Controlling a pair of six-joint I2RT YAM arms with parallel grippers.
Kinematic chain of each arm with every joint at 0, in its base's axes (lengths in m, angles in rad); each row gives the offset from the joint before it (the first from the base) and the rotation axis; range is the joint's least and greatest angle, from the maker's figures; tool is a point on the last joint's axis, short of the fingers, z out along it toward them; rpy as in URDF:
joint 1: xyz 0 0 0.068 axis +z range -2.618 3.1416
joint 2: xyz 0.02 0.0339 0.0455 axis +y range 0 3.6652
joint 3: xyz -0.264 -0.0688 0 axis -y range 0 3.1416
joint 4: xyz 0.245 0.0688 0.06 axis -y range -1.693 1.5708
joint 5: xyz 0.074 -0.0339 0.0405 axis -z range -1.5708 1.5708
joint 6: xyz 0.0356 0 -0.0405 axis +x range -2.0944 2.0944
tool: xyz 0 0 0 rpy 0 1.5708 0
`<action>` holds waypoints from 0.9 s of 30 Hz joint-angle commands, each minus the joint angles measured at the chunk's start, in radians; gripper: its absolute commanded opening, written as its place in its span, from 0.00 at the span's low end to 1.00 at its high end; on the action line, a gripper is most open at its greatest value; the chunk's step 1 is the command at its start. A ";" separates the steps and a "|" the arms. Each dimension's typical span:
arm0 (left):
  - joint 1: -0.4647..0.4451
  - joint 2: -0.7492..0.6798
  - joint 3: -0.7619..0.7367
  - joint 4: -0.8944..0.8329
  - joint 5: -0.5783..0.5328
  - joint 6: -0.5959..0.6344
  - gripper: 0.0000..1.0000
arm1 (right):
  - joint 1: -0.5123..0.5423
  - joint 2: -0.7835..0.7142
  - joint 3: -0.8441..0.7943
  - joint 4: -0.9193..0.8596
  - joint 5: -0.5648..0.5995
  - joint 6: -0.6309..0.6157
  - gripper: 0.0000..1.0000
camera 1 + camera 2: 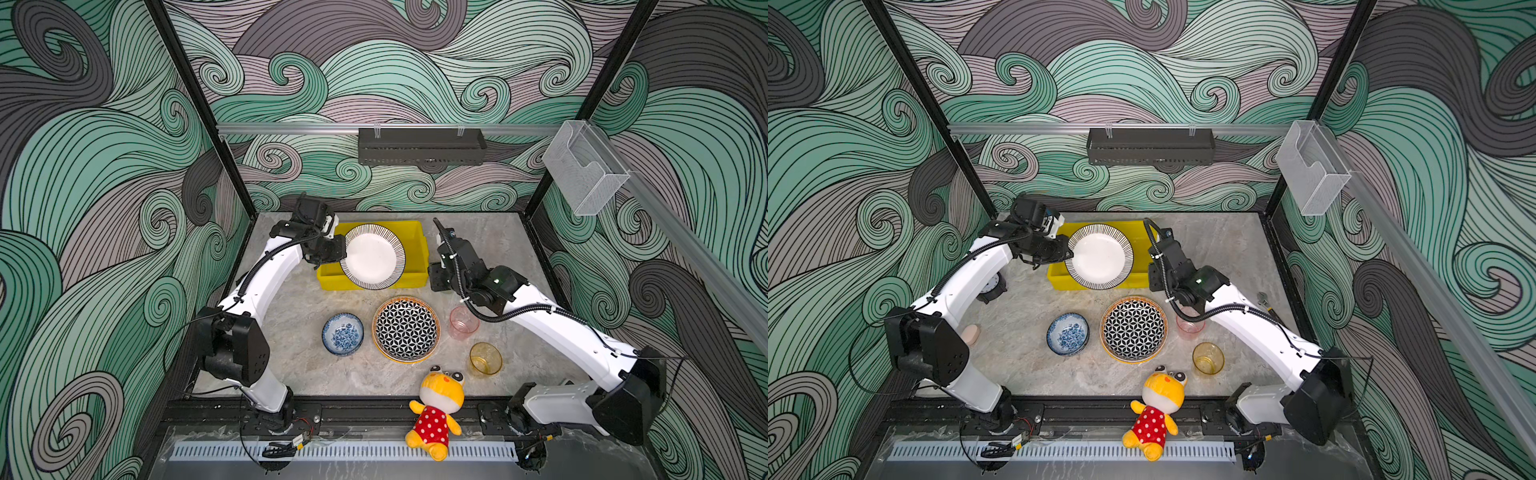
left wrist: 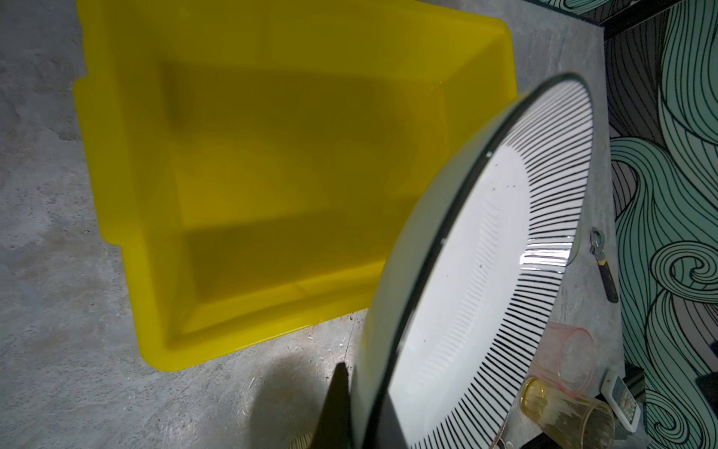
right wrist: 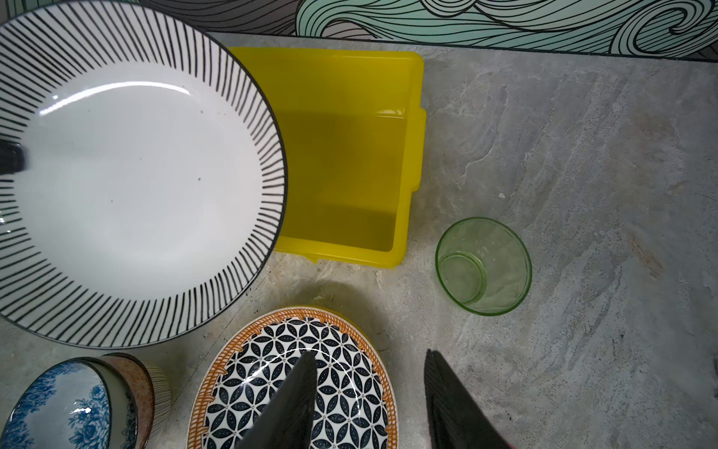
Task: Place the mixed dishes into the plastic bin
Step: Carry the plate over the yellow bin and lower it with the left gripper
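Stone tabletop (image 1: 299, 374) | left pincer (image 1: 339, 254) grips striped plate (image 1: 374, 257) | over yellow bin (image 1: 417, 245)

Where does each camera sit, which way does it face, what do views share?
Top views: high in front, looking down toward the wave-patterned back wall; left arm and right arm show.
Left wrist: above bright yellow plastic bin, looking in; left gripper shut on black-striped round plate.
Right wrist: looks down at grey table and bin; open right gripper shows.
Shared by all: bin, plate.

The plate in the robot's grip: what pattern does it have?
The plate: plain white centre, thin black stripes round the rim; clearest in the right wrist view.
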 commanded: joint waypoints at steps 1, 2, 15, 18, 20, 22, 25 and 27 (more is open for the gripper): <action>0.030 -0.001 0.068 0.081 0.064 -0.014 0.00 | 0.007 0.016 0.040 0.008 0.007 -0.004 0.47; 0.035 0.003 0.069 0.091 0.065 -0.019 0.00 | 0.007 0.022 0.043 0.008 0.007 -0.004 0.47; 0.078 0.097 0.098 0.182 0.050 -0.088 0.00 | 0.007 0.040 0.064 0.014 0.011 -0.016 0.47; 0.086 0.120 0.105 0.198 0.043 -0.099 0.00 | 0.006 0.042 0.065 0.018 0.009 -0.014 0.47; 0.092 0.134 0.107 0.212 0.039 -0.108 0.00 | 0.007 0.043 0.068 0.019 0.009 -0.010 0.47; 0.096 0.150 0.105 0.237 0.042 -0.129 0.00 | 0.007 0.047 0.073 0.018 0.007 -0.008 0.46; 0.100 0.180 0.110 0.258 0.049 -0.160 0.00 | 0.007 0.052 0.078 0.020 0.007 -0.009 0.46; 0.101 0.200 0.121 0.257 0.048 -0.171 0.00 | 0.007 0.055 0.080 0.023 0.003 -0.010 0.46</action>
